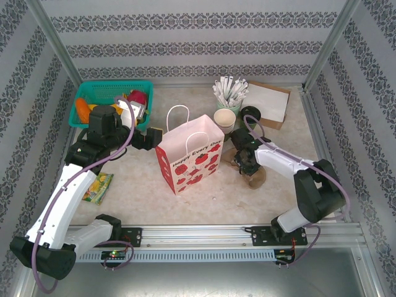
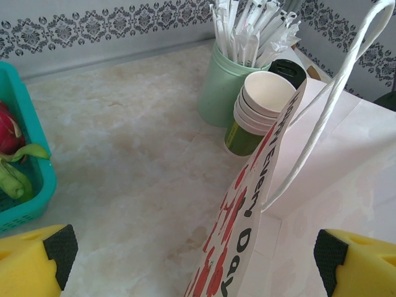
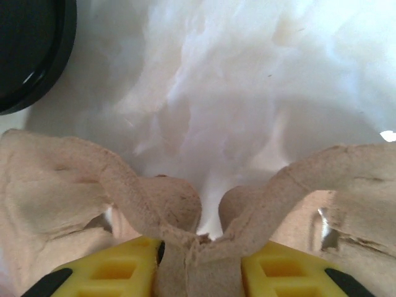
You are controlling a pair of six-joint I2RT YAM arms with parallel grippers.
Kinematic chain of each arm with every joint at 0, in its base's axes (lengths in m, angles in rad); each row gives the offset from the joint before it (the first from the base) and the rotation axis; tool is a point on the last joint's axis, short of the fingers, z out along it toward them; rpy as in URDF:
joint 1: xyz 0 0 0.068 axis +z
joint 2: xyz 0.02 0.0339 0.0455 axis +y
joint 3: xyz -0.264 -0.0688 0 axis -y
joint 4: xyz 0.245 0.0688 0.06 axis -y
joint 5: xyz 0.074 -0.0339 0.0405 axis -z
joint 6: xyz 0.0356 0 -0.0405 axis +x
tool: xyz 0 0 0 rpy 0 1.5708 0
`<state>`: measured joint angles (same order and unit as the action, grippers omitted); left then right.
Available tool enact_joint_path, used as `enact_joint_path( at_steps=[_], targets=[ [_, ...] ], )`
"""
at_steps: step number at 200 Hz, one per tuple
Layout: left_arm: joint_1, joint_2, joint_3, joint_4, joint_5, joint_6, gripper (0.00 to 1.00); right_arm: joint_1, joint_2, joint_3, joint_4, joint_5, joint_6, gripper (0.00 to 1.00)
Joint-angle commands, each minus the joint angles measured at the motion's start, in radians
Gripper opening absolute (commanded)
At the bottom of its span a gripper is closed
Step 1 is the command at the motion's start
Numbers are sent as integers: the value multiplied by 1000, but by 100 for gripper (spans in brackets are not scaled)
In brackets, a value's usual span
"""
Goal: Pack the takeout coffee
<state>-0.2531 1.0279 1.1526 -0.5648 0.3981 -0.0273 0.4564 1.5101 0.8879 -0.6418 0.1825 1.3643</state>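
takeout coffee [image 1: 250, 114]: back right of the table, upright, long axis vertical. From above we see mostly its black lid. It is not in the bag yet.
gift bag [image 1: 189, 158]: standing mid-table with its mouth up. The coffee sits at about 2 o'clock from it in the top view, and is much shorter than the bag.
left gripper [image 1: 148, 137]: at the bag's 10 o'clock, fingers wide and holding nothing. In the left wrist view [image 2: 195, 260] the bag's rim [image 2: 238, 235] runs up between the pads. We can't tell if they touch it.
pulp cup carrier [image 1: 255, 176]: on the table at the bag's 3 o'clock, under the right wrist.
right gripper [image 1: 243, 159]: fingers narrow, pinched on the carrier's centre ridge [image 3: 185, 216], seen up close in the right wrist view [image 3: 199, 266].
stacked cups [image 1: 224, 117]: lidless, just beside the coffee at its 9 o'clock. In the left wrist view [image 2: 266, 99] the coffee [image 2: 288, 69] peeks out behind them.
key relation: the coffee lies at roughly 12 o'clock from the right gripper, near but apart. We judge the right arm nearer, since the left has the bag in the way.
black rim [image 3: 25, 55]: at 10 o'clock in the right wrist view. We can't tell if it's the coffee's lid.
step, our guess: carrier first, coffee after. The cup needs a side-on grip, kept vertical.
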Motion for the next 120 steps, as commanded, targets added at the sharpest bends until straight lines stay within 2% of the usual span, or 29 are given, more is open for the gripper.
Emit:
enact_joint_path(
  at_steps=[1,16,58,103,120],
  targets=[
    [11,-9,-21,52,-12,-16,100,6,-49,-31,-47,71,-54,29],
    [15,-13,-25,60,-12,-22,100,4,-85,-27,-62,95,-126,25],
    [48,2,-25,80,40,-45,100,2,-179,0,-123,169,-266,25],
    [70,19,-4,75,69,-50,100,-26,-290,8,-143,187,-365,25],
    [70,33,10,93,126,-69,100,-43,-345,56,-159,184,-455,24]
  ],
)
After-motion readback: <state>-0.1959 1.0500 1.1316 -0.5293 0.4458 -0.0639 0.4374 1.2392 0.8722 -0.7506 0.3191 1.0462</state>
